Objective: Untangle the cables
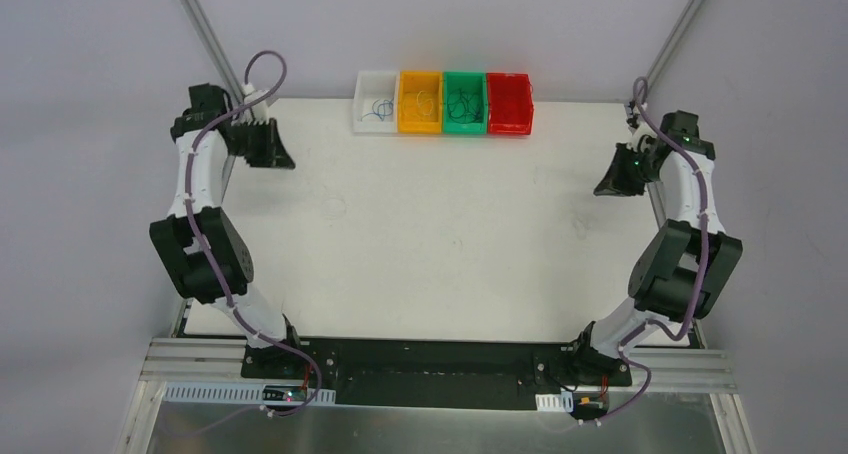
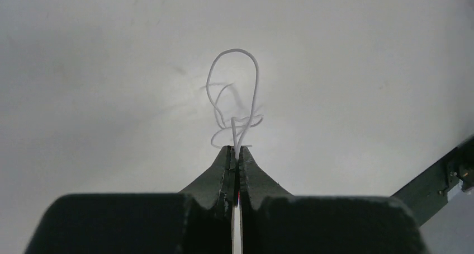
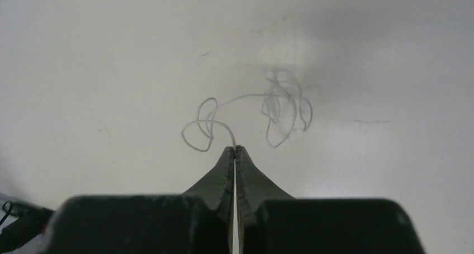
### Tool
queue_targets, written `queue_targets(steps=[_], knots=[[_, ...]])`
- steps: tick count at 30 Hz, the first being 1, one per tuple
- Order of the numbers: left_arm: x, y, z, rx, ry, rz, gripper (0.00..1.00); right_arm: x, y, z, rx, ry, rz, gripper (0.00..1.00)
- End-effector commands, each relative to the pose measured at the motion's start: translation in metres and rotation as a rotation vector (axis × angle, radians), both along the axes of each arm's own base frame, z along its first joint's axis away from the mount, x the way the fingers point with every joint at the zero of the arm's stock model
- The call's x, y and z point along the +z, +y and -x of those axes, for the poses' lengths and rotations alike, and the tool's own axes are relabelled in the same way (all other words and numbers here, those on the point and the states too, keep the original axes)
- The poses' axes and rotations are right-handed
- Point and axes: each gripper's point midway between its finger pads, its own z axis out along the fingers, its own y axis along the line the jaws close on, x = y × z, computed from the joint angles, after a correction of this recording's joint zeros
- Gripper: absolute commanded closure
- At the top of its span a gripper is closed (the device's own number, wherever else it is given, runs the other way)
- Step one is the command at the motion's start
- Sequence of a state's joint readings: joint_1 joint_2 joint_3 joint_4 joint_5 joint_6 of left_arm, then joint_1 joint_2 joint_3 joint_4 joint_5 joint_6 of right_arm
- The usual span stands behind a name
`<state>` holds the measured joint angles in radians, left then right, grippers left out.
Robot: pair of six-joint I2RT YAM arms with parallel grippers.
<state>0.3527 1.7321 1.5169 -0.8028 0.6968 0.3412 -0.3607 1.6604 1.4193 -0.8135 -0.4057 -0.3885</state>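
Observation:
My left gripper [image 2: 236, 148] is shut on a thin white cable [image 2: 254, 80] that loops out beyond its fingertips, above the white table. My right gripper [image 3: 235, 148] is shut on the end of another thin white cable [image 3: 197, 135], which curls left and then runs to a tangle of loops [image 3: 285, 106] further right. In the top view the left gripper [image 1: 278, 159] is held at the table's far left edge and the right gripper [image 1: 607, 186] at the far right edge. The white cables hardly show there.
Four small bins stand in a row at the table's back edge: white [image 1: 376, 75] with a blue wire [image 1: 380, 109], orange [image 1: 420, 75] with a pale wire, green [image 1: 464, 75] with a black wire [image 1: 462, 106], and red [image 1: 509, 78]. A black frame bar [image 2: 441, 178] shows at the left wrist view's right edge.

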Motion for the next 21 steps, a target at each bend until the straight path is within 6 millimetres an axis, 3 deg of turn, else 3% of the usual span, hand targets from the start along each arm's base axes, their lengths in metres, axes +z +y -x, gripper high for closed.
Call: queue_targets(steps=[1,6,10,21], knots=[[0.107,-0.085,-0.010,-0.124,-0.197,0.139,1.00,0.061,0.071,-0.008,0.094,-0.125,-0.156,1.00],[0.151,-0.128,-0.044,-0.127,-0.279,0.167,1.00,0.069,0.112,-0.014,0.169,-0.138,-0.198,1.00],[0.180,-0.158,-0.077,-0.093,-0.389,0.173,1.00,0.064,0.129,-0.013,0.187,-0.124,-0.226,1.00],[0.231,-0.219,-0.164,0.063,-0.652,0.103,1.00,0.046,0.134,-0.003,0.185,-0.075,-0.244,1.00]])
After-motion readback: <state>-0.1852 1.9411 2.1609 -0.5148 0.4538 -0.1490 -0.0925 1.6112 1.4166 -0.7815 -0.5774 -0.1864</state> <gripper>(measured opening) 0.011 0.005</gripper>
